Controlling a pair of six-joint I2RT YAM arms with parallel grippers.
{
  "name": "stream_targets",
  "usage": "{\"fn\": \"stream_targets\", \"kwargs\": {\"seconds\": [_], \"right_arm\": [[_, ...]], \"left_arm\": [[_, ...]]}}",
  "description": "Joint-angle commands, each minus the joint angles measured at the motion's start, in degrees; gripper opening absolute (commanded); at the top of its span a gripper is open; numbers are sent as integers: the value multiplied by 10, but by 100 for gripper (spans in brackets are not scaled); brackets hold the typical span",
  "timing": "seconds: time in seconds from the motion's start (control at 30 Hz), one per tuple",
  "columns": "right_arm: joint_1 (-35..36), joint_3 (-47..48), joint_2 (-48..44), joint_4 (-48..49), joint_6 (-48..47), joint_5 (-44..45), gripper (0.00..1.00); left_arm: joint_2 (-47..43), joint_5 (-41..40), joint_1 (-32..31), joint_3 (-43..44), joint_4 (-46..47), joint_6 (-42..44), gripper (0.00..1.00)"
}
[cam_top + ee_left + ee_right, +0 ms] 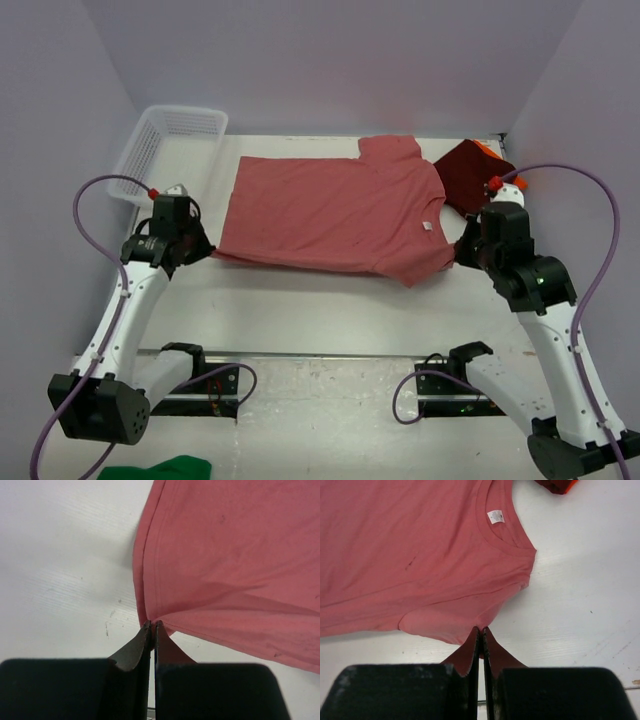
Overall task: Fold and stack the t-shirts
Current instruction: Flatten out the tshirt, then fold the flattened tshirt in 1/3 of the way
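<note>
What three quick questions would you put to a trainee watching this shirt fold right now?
1. True or false: the left gripper hangs open above the rose shirt.
2. Where does the basket stand? A) far left corner of the table B) between the arms C) on the rose shirt
3. What colour peeks out from under the maroon shirt at the far right?
Key: 1 false: it is shut on the shirt's hem corner, and the right gripper is shut on the near edge by the collar. 2 A. 3 orange, from the orange shirt.
</note>
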Motion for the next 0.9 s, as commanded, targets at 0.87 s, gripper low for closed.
{"fn": "stream_targets", "kwargs": {"seconds": [0.87], "right_arm": [[23, 47, 179, 56, 8, 69, 0]], "left_arm": [[183, 65, 0, 7, 48, -4, 0]]}}
